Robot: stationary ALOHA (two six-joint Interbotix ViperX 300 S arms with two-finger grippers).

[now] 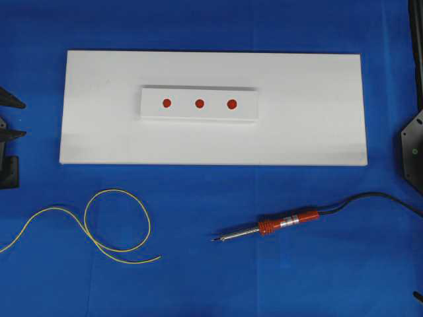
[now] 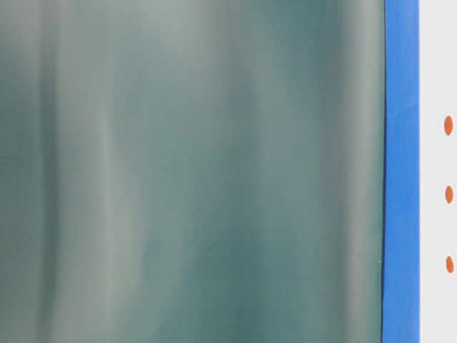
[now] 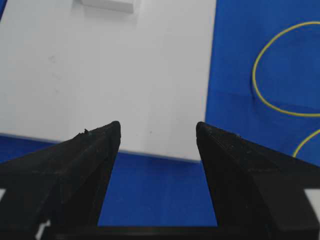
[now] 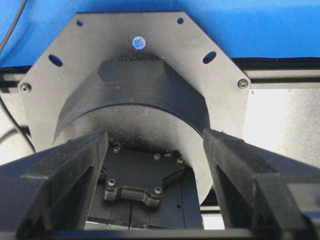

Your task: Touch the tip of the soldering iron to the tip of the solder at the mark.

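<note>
yellow solder (image 1: 117,224), orange-handled soldering iron (image 1: 287,223), blue cloth (image 1: 211,277), white board (image 1: 211,139); red dots (image 1: 199,104)

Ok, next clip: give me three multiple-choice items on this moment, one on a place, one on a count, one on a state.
1. Where does the soldering iron lie?
A. on the white board
B. on the blue cloth below the board
C. in a pincer

2. How many red marks are on the raised white strip?
A. two
B. three
C. four

3. How does the left pincer stand?
A. open, holding nothing
B. shut on the solder
C. shut on the iron

Key: 1 B, the iron rests on cloth clear of the board. 2 B, three dots in a row. 3 A, board and cloth show between its fingers.
</note>
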